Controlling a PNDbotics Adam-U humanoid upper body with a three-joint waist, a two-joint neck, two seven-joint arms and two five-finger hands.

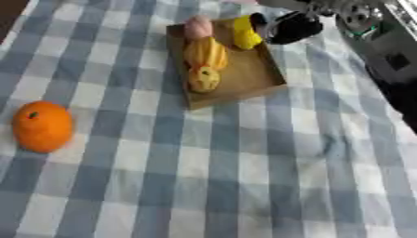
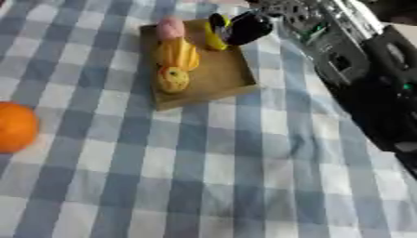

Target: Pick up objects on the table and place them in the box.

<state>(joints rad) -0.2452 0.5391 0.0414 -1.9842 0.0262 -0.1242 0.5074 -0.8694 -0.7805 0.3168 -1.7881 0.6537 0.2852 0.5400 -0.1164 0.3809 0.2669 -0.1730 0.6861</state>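
Box [image 1: 248, 76], a shallow brown cardboard tray, lies at about twelve o'clock on the blue-and-white checked tablecloth [image 1: 244, 167], turned slightly askew. Four things sit inside it, three of them along its left side. At the far end is a pink rounded item [image 1: 197, 27]; just beside it, toward one o'clock, is a yellow item [image 1: 244, 33] that leans at the far right corner. Below the pink one lies an orange-yellow ribbed item [image 1: 205, 52], and touching it at six o'clock is a small yellow knobbly item [image 1: 204, 79] with a dark spot on top. The rest of the box floor is bare.

Right hand [image 1: 292, 27], black, comes in from the one o'clock corner and sits at the far right corner of the box, its fingers curled round the upper end of the yellow item. The silver and black arm [image 2: 342, 51] runs behind it down the right edge.

An orange [image 1: 42, 126], with a small green stem spot, rests on the cloth at nine o'clock, well apart from the box.
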